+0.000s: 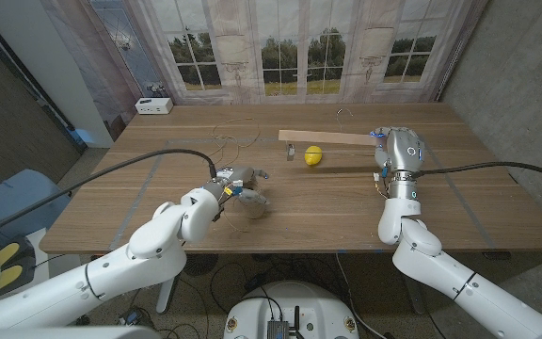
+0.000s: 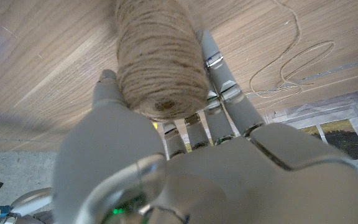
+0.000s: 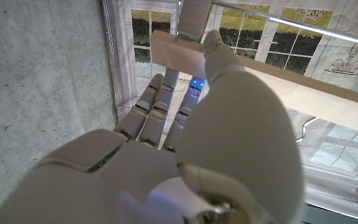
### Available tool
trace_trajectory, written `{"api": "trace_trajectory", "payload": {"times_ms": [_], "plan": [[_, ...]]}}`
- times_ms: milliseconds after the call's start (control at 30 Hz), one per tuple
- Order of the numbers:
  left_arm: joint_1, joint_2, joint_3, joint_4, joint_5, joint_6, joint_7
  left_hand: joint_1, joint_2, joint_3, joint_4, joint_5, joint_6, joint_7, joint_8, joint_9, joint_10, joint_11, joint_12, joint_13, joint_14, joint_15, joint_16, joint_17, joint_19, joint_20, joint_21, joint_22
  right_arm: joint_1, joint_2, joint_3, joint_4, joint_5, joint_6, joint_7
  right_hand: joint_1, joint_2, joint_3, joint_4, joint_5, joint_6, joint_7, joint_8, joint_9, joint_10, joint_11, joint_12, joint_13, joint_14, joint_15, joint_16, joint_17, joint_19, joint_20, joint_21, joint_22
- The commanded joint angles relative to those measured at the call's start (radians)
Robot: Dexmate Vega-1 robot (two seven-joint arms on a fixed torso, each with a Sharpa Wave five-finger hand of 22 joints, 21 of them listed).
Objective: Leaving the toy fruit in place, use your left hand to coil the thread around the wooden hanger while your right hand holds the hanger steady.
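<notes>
The hanger (image 1: 332,137), a flat wooden strip, is held raised above the bench (image 1: 346,212) at one end by the right robot hand (image 1: 398,151), fingers (image 3: 160,106) and thumb clamped on it. The spool (image 2: 160,59) of thread is gripped by the left robot hand (image 1: 236,184), near the bench's front. Loose thread (image 1: 233,132) lies looped by the hanger's far end; the lemon (image 1: 313,155) sits just beneath it.

A tug on the thread could twist the hanger in its end-only grip, or the lemon could be knocked. Whether thread is yet attached to the hanger cannot be made out.
</notes>
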Motion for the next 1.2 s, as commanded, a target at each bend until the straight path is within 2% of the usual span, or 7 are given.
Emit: {"api": "trace_trajectory", "payload": {"times_ms": [33,67,133,433,667,900,1200], "plan": [[-0.025,-0.034,0.046,0.014,0.144,0.079,-0.070,0.348,0.168,0.152,-0.002,-0.087,0.311,0.148,0.072,0.041,0.131,0.008,0.161,0.123,0.225,-0.194,0.097,0.266,0.040,-0.046,0.097,0.019,0.021,0.001,-0.010,0.019,0.002,0.009,0.006,0.051,0.060,-0.001,0.003,0.005,0.049,0.045,0.009,0.004,0.087,-0.022,0.175,0.130,0.071,-0.229,-0.003,0.031,-0.003,-0.006,0.005,0.001],[-0.016,-0.037,0.040,0.016,0.146,0.077,-0.052,0.353,0.169,0.163,0.003,-0.093,0.335,0.152,0.081,0.049,0.130,0.023,0.168,0.132,0.229,-0.198,0.094,0.273,0.043,-0.054,0.109,0.020,0.023,0.001,-0.011,0.020,0.002,0.009,0.008,0.051,0.060,-0.001,0.003,0.005,0.048,0.045,0.009,0.004,0.086,-0.022,0.174,0.129,0.072,-0.229,-0.004,0.031,-0.003,-0.006,0.005,0.001],[0.000,-0.044,0.030,0.021,0.157,0.074,-0.014,0.360,0.169,0.173,0.004,-0.098,0.349,0.165,0.087,0.058,0.125,0.033,0.171,0.140,0.233,-0.201,0.091,0.280,0.047,-0.061,0.119,0.021,0.029,0.001,-0.015,0.023,0.000,0.008,0.013,0.051,0.060,-0.001,0.003,0.005,0.049,0.046,0.010,0.004,0.085,-0.022,0.175,0.130,0.072,-0.229,-0.006,0.032,-0.002,-0.006,0.006,0.001],[0.100,-0.088,-0.048,0.049,0.164,0.048,0.238,0.365,0.165,0.188,0.009,-0.105,0.354,0.170,0.091,0.074,0.120,0.039,0.180,0.156,0.241,-0.200,0.084,0.292,0.047,-0.072,0.138,0.020,0.047,0.005,-0.028,0.037,0.000,0.010,0.024,0.051,0.061,-0.003,0.003,0.005,0.049,0.047,0.010,0.003,0.087,-0.021,0.176,0.127,0.074,-0.229,-0.011,0.035,-0.002,-0.005,0.008,0.001],[0.160,-0.159,-0.079,0.098,0.231,0.074,0.469,0.365,0.164,0.195,0.012,-0.108,0.353,0.165,0.092,0.084,0.117,0.030,0.183,0.165,0.245,-0.200,0.081,0.297,0.046,-0.074,0.147,0.020,0.054,0.010,-0.033,0.045,0.004,0.017,0.022,0.051,0.061,-0.004,0.004,0.006,0.050,0.045,0.011,0.003,0.085,-0.022,0.176,0.127,0.076,-0.229,-0.015,0.038,-0.002,-0.006,0.009,0.001],[0.184,-0.216,-0.111,0.128,0.262,0.120,0.581,0.358,0.160,0.199,0.018,-0.111,0.358,0.158,0.095,0.094,0.120,0.021,0.191,0.174,0.253,-0.200,0.078,0.304,0.046,-0.078,0.157,0.019,0.036,0.039,0.008,0.045,0.068,0.057,-0.011,0.051,0.062,-0.005,0.004,0.006,0.049,0.045,0.011,0.003,0.084,-0.023,0.176,0.126,0.078,-0.229,-0.020,0.040,0.000,-0.006,0.012,0.001],[0.211,-0.266,-0.213,0.182,0.147,0.014,0.793,0.354,0.157,0.205,0.021,-0.112,0.357,0.159,0.097,0.105,0.120,0.017,0.196,0.183,0.256,-0.200,0.072,0.310,0.045,-0.081,0.167,0.017,0.008,0.070,0.060,0.040,0.151,0.116,-0.052,0.051,0.062,-0.007,0.004,0.006,0.048,0.044,0.011,0.003,0.083,-0.021,0.178,0.126,0.080,-0.229,-0.024,0.044,-0.001,-0.005,0.013,0.001]]}}
